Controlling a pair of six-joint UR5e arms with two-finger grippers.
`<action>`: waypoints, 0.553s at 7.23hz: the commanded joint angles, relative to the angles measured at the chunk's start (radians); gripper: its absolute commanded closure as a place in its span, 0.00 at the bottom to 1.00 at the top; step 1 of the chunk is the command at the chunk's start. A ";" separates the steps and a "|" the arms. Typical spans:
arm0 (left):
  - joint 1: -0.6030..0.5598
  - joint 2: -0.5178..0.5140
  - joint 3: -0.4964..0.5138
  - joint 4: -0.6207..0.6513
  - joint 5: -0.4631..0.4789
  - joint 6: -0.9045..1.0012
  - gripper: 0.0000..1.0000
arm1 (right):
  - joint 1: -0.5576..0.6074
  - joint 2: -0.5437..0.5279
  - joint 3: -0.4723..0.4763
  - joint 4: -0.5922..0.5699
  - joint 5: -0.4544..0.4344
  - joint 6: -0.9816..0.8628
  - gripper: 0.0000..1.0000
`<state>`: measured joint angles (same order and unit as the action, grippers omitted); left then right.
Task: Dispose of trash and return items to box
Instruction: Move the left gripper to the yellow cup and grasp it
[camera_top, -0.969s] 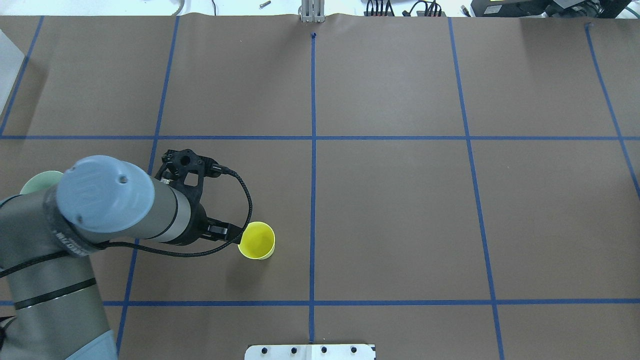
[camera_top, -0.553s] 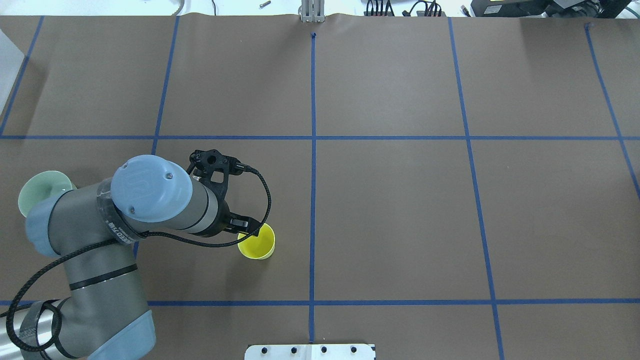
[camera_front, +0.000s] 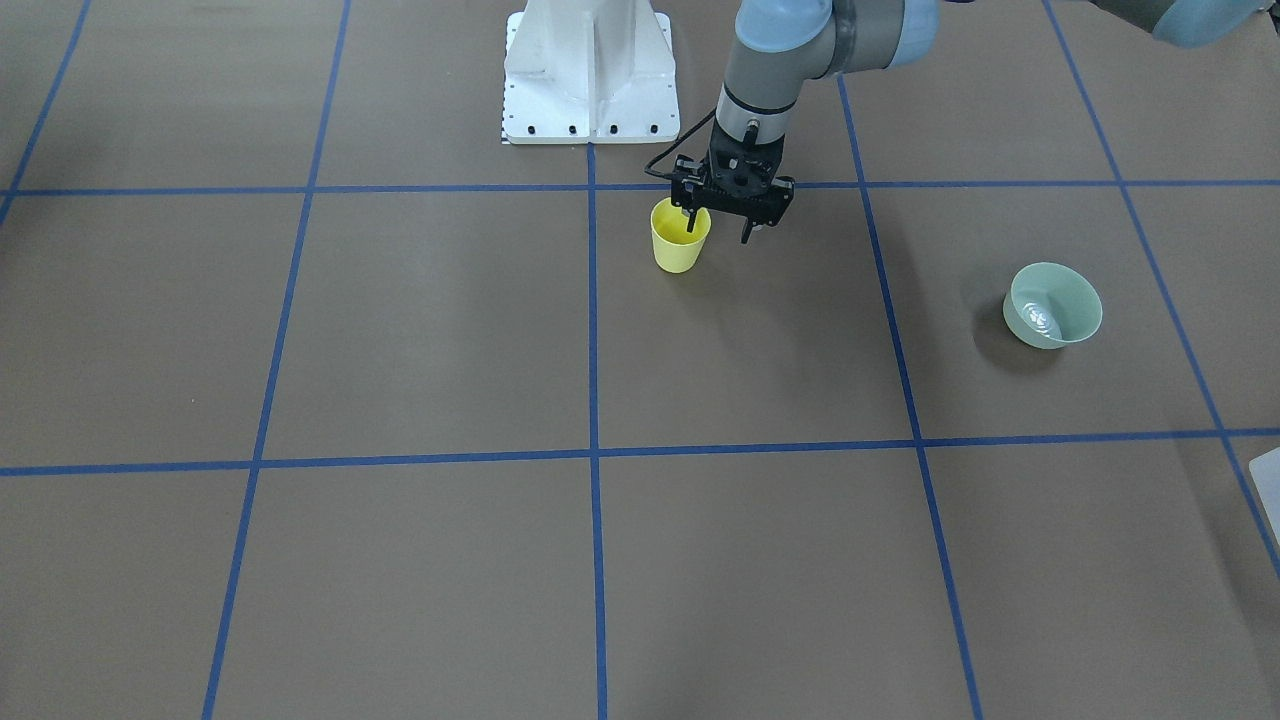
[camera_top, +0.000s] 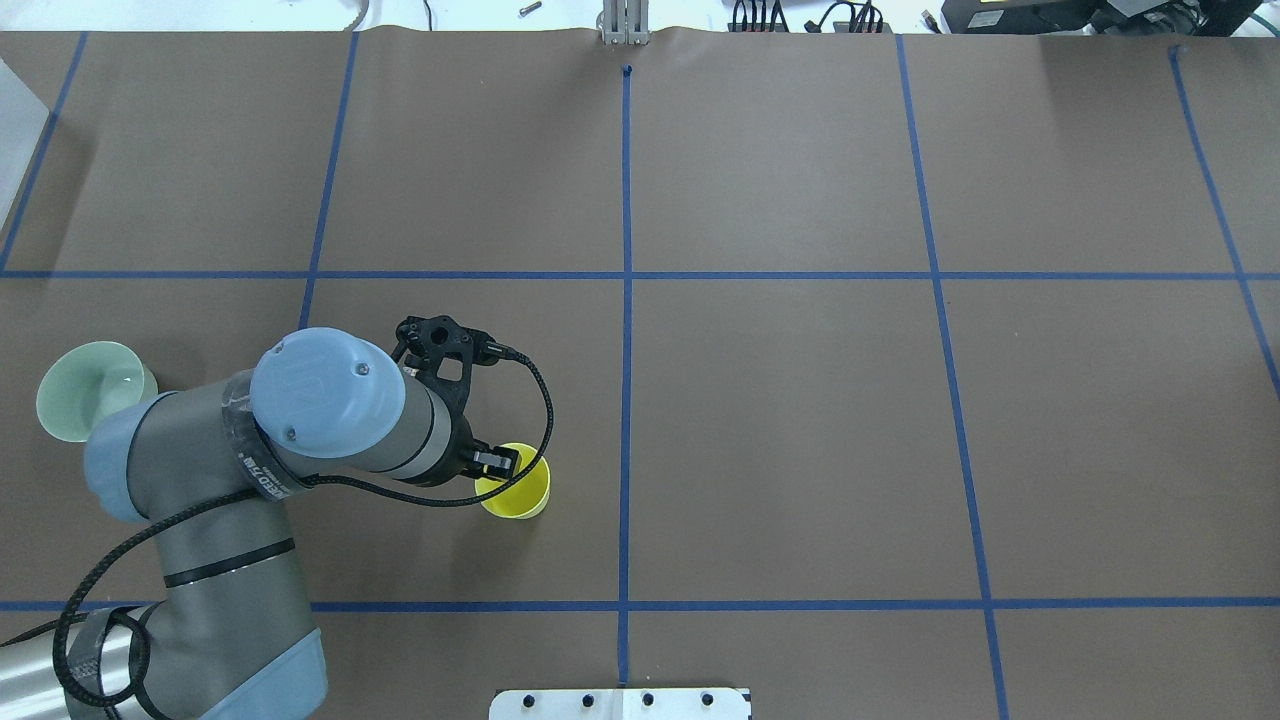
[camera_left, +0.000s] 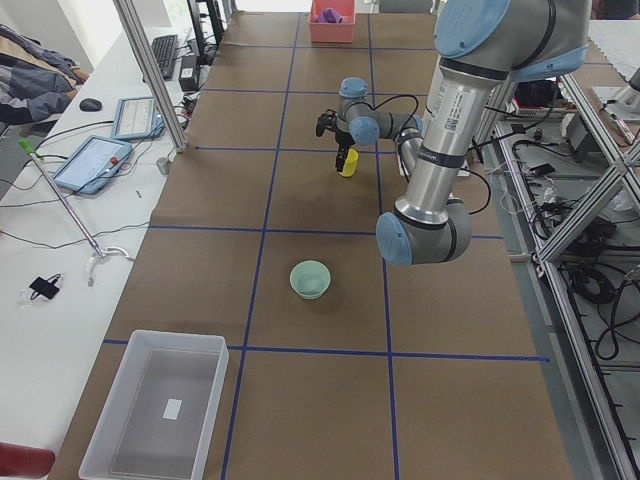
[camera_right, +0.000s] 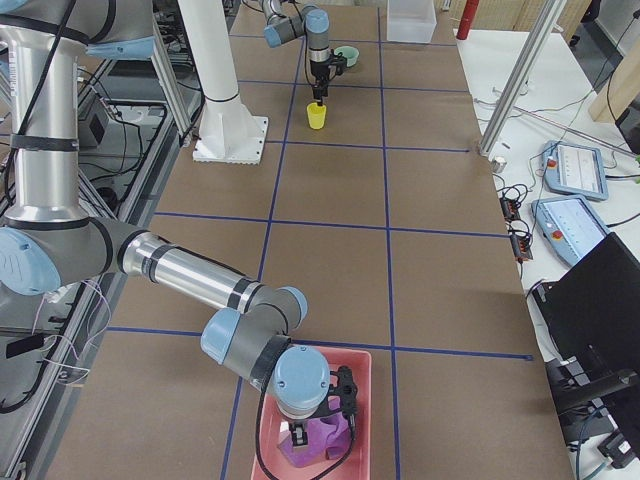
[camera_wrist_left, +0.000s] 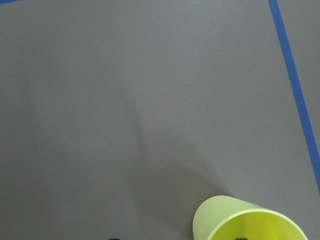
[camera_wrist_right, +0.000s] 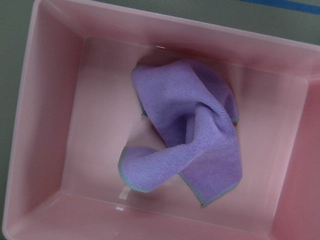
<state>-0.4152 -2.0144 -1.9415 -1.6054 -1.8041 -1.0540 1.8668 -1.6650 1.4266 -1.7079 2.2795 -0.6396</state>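
A yellow cup (camera_front: 680, 250) stands upright on the brown table, also in the overhead view (camera_top: 518, 492) and at the bottom of the left wrist view (camera_wrist_left: 245, 222). My left gripper (camera_front: 717, 222) is open and straddles the cup's rim, with one finger inside the cup and the other outside. A pale green bowl (camera_front: 1052, 305) stands apart from it, by my left arm (camera_top: 85, 385). My right gripper (camera_right: 300, 438) hangs over a pink bin (camera_right: 360, 400) holding a purple cloth (camera_wrist_right: 190, 135). I cannot tell whether it is open or shut.
A clear plastic bin (camera_left: 160, 410) stands at the table's left end, beyond the bowl. The robot's white base plate (camera_front: 590, 110) is close behind the cup. Blue tape lines divide the table.
My left arm has swung toward the cup, and its gripper has come over the cup's rim. The green bowl is now uncovered. The cup has not moved.
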 joint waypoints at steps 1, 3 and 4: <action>0.022 -0.003 0.010 -0.008 0.000 0.002 0.76 | 0.000 -0.001 -0.002 -0.001 -0.001 0.000 0.00; 0.027 -0.006 0.003 -0.008 -0.003 0.005 1.00 | 0.000 -0.001 0.000 -0.001 0.000 0.000 0.00; 0.016 0.005 -0.061 0.004 -0.012 0.009 1.00 | 0.006 -0.001 0.005 0.001 0.000 0.000 0.00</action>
<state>-0.3921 -2.0167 -1.9519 -1.6107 -1.8081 -1.0496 1.8685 -1.6658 1.4277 -1.7085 2.2793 -0.6397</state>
